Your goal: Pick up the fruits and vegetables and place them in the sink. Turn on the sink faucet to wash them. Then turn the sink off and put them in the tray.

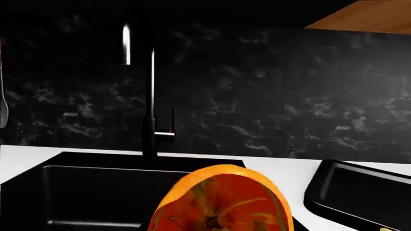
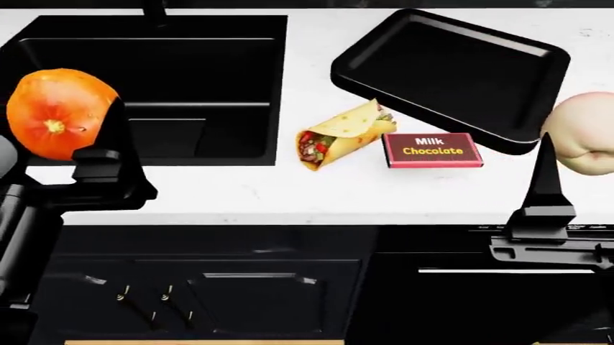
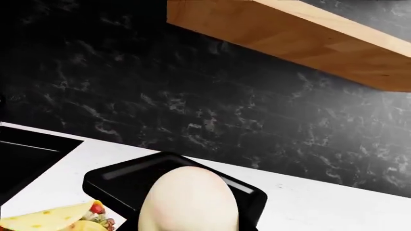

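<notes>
My left gripper (image 2: 69, 128) is shut on the orange-red tomato-like fruit (image 2: 50, 108), held up in front of the black sink (image 2: 259, 86). The same fruit (image 1: 222, 202) fills the left wrist view near the camera, with the sink basin (image 1: 90, 187) and the tall black sink faucet (image 1: 151, 101) behind it. At the right edge of the head view, my right gripper (image 2: 587, 147) is shut on the pale cream fruit (image 2: 579, 129). In the right wrist view that fruit (image 3: 189, 202) is up close, in front of the glossy black tray (image 3: 122, 180). The tray (image 2: 537, 93) holds nothing.
A yellow tortilla wrap (image 2: 341, 133) and a red Milk Chocolate bar (image 2: 432, 149) lie on the white counter (image 2: 287, 190) between sink and tray. Dark marble backsplash (image 3: 160, 96) rises behind, with a wooden shelf (image 3: 301, 38) above. Black cabinets (image 2: 240, 287) sit below the counter edge.
</notes>
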### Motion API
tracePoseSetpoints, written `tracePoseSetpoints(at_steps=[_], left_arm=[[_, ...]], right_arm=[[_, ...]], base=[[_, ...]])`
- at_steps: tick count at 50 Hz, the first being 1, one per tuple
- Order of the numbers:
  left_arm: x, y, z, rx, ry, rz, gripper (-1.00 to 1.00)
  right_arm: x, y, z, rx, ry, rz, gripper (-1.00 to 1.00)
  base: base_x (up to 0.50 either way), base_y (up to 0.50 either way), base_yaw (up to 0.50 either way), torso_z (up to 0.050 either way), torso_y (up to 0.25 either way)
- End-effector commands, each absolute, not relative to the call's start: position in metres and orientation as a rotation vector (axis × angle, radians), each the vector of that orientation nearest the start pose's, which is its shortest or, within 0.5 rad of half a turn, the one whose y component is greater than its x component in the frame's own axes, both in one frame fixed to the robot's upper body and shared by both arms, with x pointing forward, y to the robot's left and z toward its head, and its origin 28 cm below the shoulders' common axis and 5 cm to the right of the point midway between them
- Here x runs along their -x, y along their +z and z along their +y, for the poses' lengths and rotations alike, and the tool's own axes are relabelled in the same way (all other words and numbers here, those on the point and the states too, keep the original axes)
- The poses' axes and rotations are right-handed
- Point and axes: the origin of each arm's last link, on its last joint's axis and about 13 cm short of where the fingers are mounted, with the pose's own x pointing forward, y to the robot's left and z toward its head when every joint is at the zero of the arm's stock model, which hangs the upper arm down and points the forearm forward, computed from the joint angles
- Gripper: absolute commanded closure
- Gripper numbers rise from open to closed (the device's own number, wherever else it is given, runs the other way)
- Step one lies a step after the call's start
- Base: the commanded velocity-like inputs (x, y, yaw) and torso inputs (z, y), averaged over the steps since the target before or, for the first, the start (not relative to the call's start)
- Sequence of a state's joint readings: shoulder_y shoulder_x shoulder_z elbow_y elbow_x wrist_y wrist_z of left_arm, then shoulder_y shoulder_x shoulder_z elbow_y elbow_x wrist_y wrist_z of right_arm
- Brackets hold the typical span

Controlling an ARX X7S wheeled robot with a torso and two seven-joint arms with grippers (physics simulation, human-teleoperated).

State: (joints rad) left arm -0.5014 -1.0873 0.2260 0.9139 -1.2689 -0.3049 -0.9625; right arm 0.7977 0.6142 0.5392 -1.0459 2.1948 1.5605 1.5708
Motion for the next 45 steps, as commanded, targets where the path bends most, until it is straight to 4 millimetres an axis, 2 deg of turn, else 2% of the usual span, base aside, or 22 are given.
tracePoseSetpoints(at_steps=[1, 29, 45], left_arm=[[-0.169, 0.249, 0.252, 0.074, 0.0, -0.327, 1.0], [-0.174, 0.241, 0.247, 0.082, -0.022, -0.303, 1.0], [-0.178, 0.241, 0.246, 0.069, -0.048, -0.287, 1.0]], right_arm=[[-0.119, 0.248, -0.139, 0.24, -0.167, -0.333, 1.0], [-0.122, 0.242, -0.131, 0.188, -0.118, -0.3, 1.0], [-0.134, 0.244, -0.125, 0.175, -0.041, -0.293, 1.0]], base=[[0.0, -0.5, 0.0, 0.0, 0.0], [0.0, -0.5, 0.0, 0.0, 0.0], [0.0, -0.5, 0.0, 0.0, 0.0]])
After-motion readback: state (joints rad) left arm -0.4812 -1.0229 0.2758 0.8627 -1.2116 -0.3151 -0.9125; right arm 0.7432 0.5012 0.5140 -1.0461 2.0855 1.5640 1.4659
